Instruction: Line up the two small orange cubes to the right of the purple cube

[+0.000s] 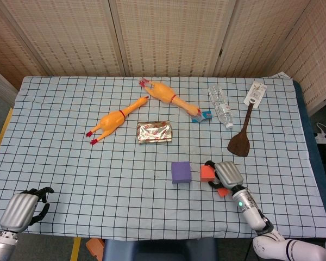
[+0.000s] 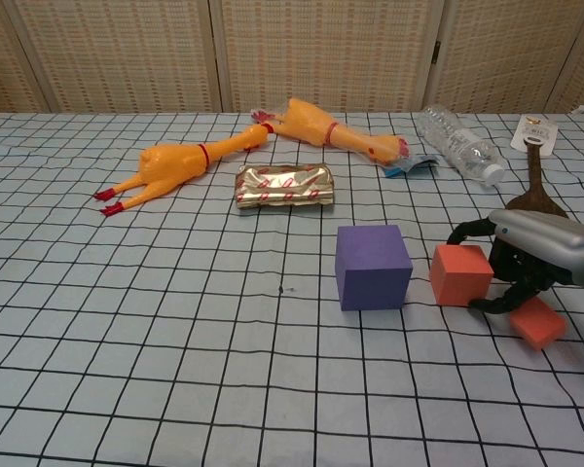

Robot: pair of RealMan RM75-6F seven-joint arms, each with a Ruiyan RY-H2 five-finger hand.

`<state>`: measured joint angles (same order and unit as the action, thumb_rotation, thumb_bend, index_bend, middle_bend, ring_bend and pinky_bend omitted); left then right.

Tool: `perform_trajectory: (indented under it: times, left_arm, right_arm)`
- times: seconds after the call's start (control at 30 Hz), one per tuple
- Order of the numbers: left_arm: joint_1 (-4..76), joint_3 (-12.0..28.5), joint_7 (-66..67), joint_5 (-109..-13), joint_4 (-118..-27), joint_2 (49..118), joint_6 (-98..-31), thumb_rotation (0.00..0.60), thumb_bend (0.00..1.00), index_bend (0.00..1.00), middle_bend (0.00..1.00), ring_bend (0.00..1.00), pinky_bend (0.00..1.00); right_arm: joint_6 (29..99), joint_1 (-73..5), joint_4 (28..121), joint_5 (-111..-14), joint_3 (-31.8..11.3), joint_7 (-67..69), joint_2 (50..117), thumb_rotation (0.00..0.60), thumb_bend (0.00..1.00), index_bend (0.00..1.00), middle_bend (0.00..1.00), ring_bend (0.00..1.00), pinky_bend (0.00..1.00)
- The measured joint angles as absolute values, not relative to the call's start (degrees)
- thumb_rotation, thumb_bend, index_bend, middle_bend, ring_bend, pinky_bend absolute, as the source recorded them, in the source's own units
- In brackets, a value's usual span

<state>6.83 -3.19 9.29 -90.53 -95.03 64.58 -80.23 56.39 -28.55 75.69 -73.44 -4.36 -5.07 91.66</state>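
Right hand (image 2: 526, 263) grips the first orange cube (image 2: 460, 274) from its right side, fingers around its far side and thumb at its near side, and I have it low, at or nearly on the cloth, just right of the purple cube (image 2: 373, 266) with a narrow gap between them. The second orange cube (image 2: 538, 323) lies just in front of the hand, on its near side, touching or almost touching the thumb. That is my chief concern: spreading or withdrawing the fingers could knock it out of place or drag it off line. A second risk is the held cube shifting as I let go; it sits slightly skewed to the purple cube in the chest view. The left hand (image 1: 23, 209) rests at the near left table edge (image 1: 152, 234), fingers curled, holding nothing.
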Motion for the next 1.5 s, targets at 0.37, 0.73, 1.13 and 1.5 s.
perform_trajectory:
  times: [0.37, 0.73, 1.13, 1.5]
  left_arm:
    - [6.8, -3.2, 9.2, -90.5, -95.0, 64.6, -80.2, 0.6, 0.45, 0.37, 0.53, 0.47, 0.56]
    - [6.9, -3.2, 9.5, -90.5, -95.1, 64.6, -80.0, 0.6, 0.45, 0.37, 0.53, 0.47, 0.56]
    - [6.8, -3.2, 9.2, -90.8, -95.1, 64.5, -80.3, 0.6, 0.45, 0.37, 0.53, 0.47, 0.56]
    - [6.8, -3.2, 9.3, -90.9, -95.1, 64.5, -80.3, 0.6, 0.45, 0.37, 0.53, 0.47, 0.56]
  right_arm:
    - [56.9, -28.9, 74.5, -74.1, -5.1, -4.5, 93.5, 0.6, 0.15, 0.46, 0.99, 0.85, 1.0]
    - [56.9, -29.2, 74.0, -74.6, -5.6, -3.0, 94.7, 0.6, 0.15, 0.47, 0.99, 0.85, 1.0]
    - [57.3, -29.5, 72.3, -74.7, -6.0, -3.4, 96.2, 0.6, 0.15, 0.47, 0.99, 0.85, 1.0]
    - [57.3, -29.7, 70.3, -75.2, -6.1, -2.1, 97.7, 0.6, 0.15, 0.47, 0.99, 0.85, 1.0]
